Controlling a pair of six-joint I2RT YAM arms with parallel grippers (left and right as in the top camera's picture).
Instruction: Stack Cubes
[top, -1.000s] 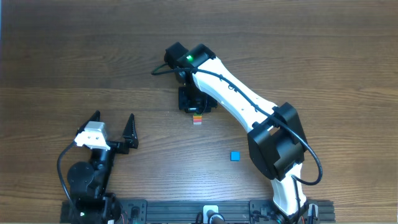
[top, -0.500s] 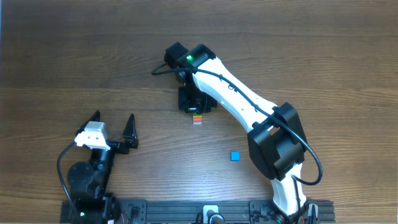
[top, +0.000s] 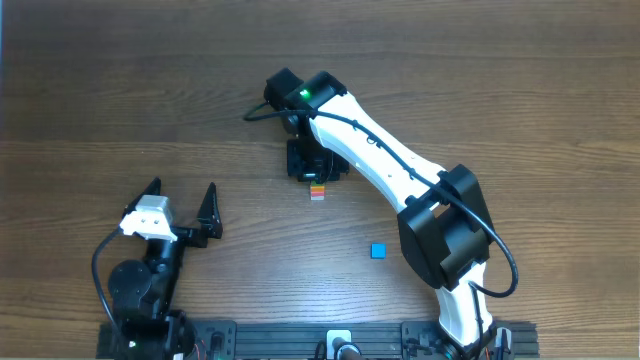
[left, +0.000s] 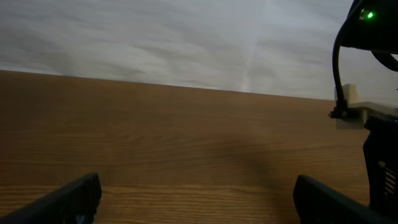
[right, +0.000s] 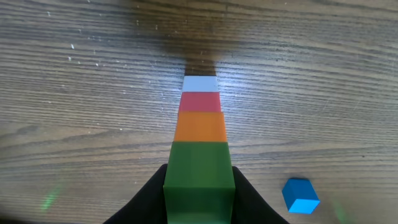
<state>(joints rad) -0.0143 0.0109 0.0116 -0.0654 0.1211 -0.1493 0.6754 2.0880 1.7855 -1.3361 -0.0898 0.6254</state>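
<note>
My right gripper (right: 199, 200) is closed on the green cube (right: 199, 165), one dark finger pressed to each side of it; that cube sits on top of a straight column, with the orange cube (right: 199, 126) directly under it, then the red cube (right: 200, 101), then the white cube (right: 200, 83) at the bottom, resting on the wooden table (top: 500, 100). From above, the stack (top: 318, 191) stands near the middle of the table, just below the head of my right arm, which reaches up and across from its base at the lower right.

The blue cube (right: 300, 195) lies alone on the wood, apart from the column and touching nothing; in the top view it sits between the stack and my right arm's base.

My left gripper (top: 182, 190) is low at the left, close to its own base and well away from all the cubes; its fingers are spread wide with nothing between them. Its wrist view looks along bare wood toward a pale wall, with my right arm dark at the far side.
</note>
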